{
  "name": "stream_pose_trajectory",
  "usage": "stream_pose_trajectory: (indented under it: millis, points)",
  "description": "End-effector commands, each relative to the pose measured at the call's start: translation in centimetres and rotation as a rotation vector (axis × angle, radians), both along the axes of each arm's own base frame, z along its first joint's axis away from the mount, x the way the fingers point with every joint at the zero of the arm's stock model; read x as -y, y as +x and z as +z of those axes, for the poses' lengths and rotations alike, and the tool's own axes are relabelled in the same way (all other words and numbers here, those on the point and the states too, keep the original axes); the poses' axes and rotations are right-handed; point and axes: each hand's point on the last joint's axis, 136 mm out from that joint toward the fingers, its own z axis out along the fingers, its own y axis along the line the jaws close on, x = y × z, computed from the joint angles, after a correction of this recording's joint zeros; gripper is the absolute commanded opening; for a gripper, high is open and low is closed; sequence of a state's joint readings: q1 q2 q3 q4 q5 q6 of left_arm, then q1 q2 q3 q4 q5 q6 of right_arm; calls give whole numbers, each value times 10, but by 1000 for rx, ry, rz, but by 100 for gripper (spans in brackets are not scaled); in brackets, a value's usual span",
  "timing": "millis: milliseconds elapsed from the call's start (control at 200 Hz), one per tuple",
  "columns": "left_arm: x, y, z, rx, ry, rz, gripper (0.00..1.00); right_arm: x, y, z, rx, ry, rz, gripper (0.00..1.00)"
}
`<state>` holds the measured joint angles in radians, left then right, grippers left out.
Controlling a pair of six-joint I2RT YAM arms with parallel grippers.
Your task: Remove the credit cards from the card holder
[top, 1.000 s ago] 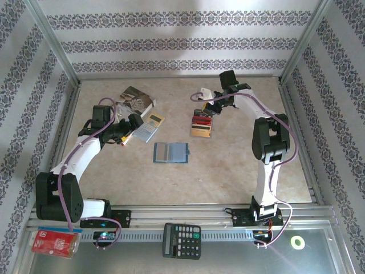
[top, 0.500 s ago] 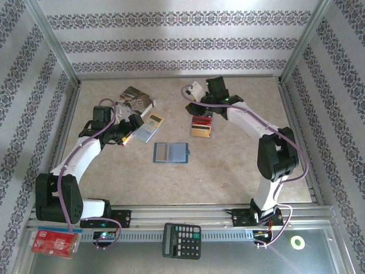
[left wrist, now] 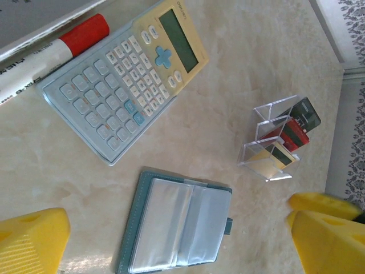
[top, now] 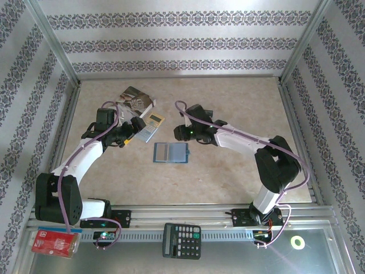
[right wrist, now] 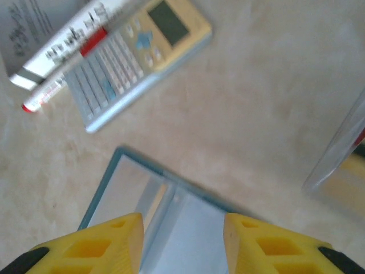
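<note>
The marbled table (top: 228,171) is boxed in by patterned panels (top: 171,40). At its middle the wallet (top: 170,152) is laid open flat, long axis left to right. The right gripper (top: 181,133) is held just past its far edge, half-open and empty, nearer than the wide-open, empty left gripper (top: 137,127). The cards (left wrist: 293,134) are stood apart in a clear rack (left wrist: 268,114).

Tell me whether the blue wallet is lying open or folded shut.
Open: the card holder lies spread flat, both inner slot panels facing up.

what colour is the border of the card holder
The card holder has a teal-blue border, clearest in the left wrist view.
</note>
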<state>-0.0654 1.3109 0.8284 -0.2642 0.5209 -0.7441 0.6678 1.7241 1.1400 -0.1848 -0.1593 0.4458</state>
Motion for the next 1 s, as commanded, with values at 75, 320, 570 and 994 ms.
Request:
stream_pose_trajectory:
  millis: [75,320,570,994]
  points:
    - [-1,3,8,42,-7,41,100,-24,-18,-34,-79,-72,-62,45]
    - [-18,-2,6,38,53,117,100,-40,-32,-49,-24,-264,7,55]
    - [-23,-3,4,51,24,190,100,-60,-39,-63,-70,-295,106,56]
    - [-12,-9,-19,0,-8,129,100,-28,-47,-99,-120,-437,88,54]
